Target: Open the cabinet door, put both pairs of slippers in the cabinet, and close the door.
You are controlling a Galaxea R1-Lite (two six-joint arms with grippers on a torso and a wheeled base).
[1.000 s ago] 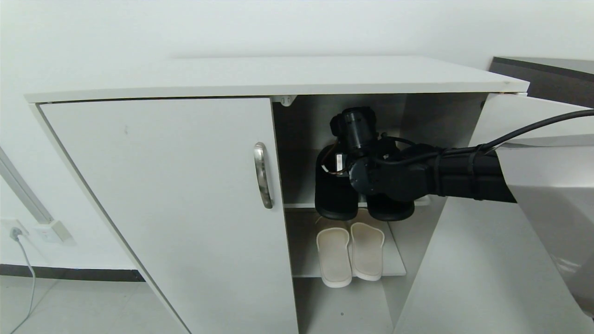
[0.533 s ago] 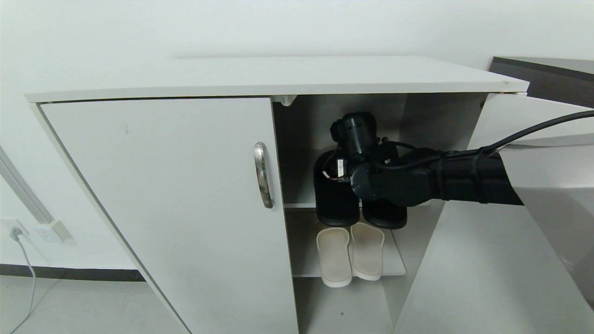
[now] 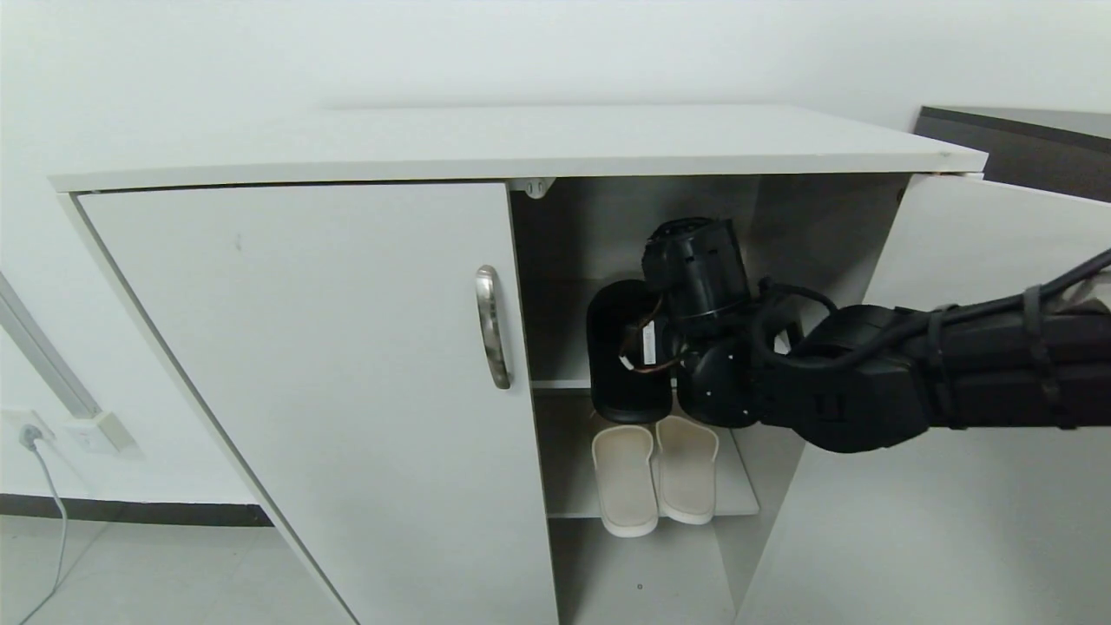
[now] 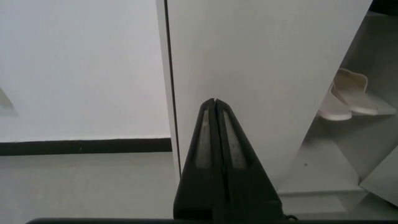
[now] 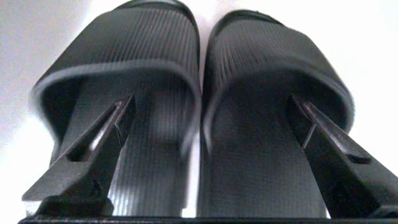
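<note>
The white cabinet (image 3: pixel 521 139) has its left door (image 3: pixel 286 365) closed and its right door (image 3: pixel 955 260) swung open. A pair of black slippers (image 5: pixel 199 93) lies side by side on the upper shelf; one black slipper (image 3: pixel 621 347) shows beside my right arm's wrist (image 3: pixel 703 347), which hides the other. My right gripper (image 5: pixel 211 106) is open just short of them, one finger (image 5: pixel 112 130) over each footbed, holding nothing. White slippers (image 3: pixel 655 473) sit on the lower shelf. My left gripper (image 4: pixel 214 102) is shut and empty, low in front of the closed door.
A metal handle (image 3: pixel 490 328) stands on the closed door's edge. The cabinet's bottom compartment (image 3: pixel 642 573) lies below the white slippers. A wall socket with a cable (image 3: pixel 26 434) is low on the left. A dark desk edge (image 3: pixel 1015 148) runs behind the open door.
My right arm has opened its gripper and shifted a little to the right, still inside the cabinet. The black slippers settled lower and now rest on the upper shelf.
</note>
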